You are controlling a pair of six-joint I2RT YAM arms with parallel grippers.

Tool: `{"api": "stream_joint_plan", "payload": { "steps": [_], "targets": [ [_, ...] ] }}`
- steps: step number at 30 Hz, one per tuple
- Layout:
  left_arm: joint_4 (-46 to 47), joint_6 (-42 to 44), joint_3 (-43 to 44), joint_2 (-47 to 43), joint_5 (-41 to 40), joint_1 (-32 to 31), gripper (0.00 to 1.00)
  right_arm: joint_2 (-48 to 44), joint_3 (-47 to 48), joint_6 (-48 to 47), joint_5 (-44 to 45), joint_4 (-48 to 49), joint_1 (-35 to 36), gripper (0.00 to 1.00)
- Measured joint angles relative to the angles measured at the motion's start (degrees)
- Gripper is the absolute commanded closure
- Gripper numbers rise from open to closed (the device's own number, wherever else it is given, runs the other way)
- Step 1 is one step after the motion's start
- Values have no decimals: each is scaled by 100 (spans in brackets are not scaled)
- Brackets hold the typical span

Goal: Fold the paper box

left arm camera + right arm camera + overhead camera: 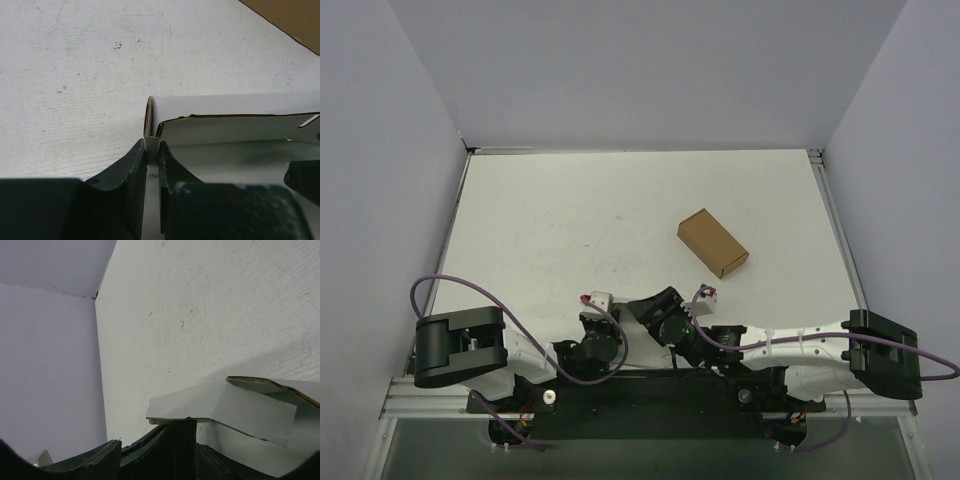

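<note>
1. We take the brown box (712, 243) as our landmark. It lies closed on the white table (570, 220), and the task does not concern it.
2. The paper box (235, 107) is on the arms' side of the brown box, well apart from it and resting on the table between the two wrists. It is partly folded: one panel curls over, and a flap with a torn-looking brown edge stands open beneath it.
3. Its long axis runs sideways. It starts at the end farther from the brown box and stretches toward the end nearer to it.
4. The left gripper (151, 155) is pinched shut on the paper box's far-from-brown-box end, with the thin card edge clamped between its jaws.
5. The right gripper (150, 437) sits at the end nearer the brown box. Its jaws stand apart and grip nothing that we can make out. A white flap lies just over one finger, though we cannot tell whether it touches.
6. We judge that the next move depends on this layout. The free flaps lie away from the left jaws and just ahead of the right ones, so the right arm is nearer for folding while the left anchors.
</note>
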Motion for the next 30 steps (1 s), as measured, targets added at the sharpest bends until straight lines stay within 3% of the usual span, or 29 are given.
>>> {"api": "stream_joint_plan", "payload": {
  "steps": [15,21,22,24,25,30],
  "targets": [
    [-79,9,179,234,-326,-153,100,437,-44,267,37,205,-474,46],
    [-96,31,190,247,-365,-179,100,734,-114,372,28,337,-581,63],
    [-107,35,197,251,-372,-184,100,758,-120,369,28,393,-592,70],
    [-127,46,210,254,-385,-188,100,791,-120,369,13,546,-619,76],
    [-138,57,221,260,-393,-188,100,804,-120,369,9,625,-623,85],
    [-201,68,256,280,-448,-192,100,964,-122,420,-13,1045,-649,100]
  ]
}}
